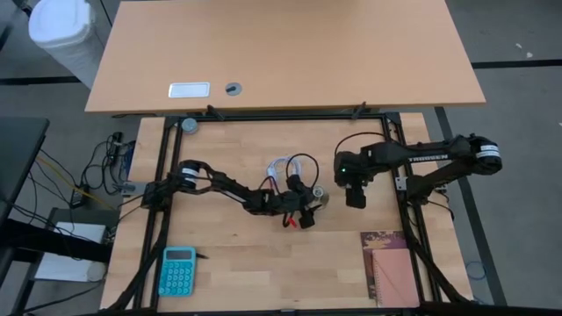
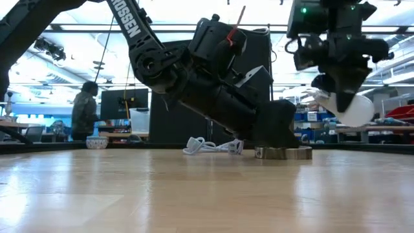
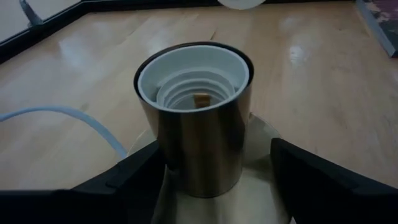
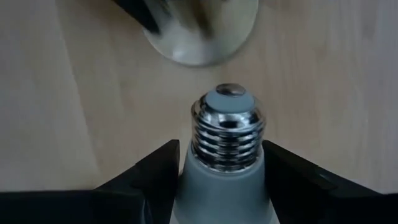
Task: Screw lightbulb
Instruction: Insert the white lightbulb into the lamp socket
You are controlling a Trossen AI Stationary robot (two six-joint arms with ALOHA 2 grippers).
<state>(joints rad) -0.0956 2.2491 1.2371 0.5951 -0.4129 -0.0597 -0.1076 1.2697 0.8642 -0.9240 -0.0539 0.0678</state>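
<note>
A light wooden desk (image 1: 285, 53) stands beyond the work table (image 1: 237, 263), on grey floor (image 1: 518, 53). Beside the desk sits a white bin (image 1: 63, 31). Behind the table, a person (image 2: 84, 110) stands near monitors under bright ceiling lights.

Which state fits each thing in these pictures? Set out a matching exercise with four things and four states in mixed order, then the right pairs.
Things:
1. lightbulb
2. socket
3. calculator
4. white cable

States:
A. lies on the wooden table behind the left arm
B. held in the air by the right gripper, screw base pointing out
C. stands upright, open and empty, between the jaws of the left gripper
D. teal, lying apart at a table corner on the left arm's side

Pairs: 1-B, 2-C, 3-D, 4-A
</note>
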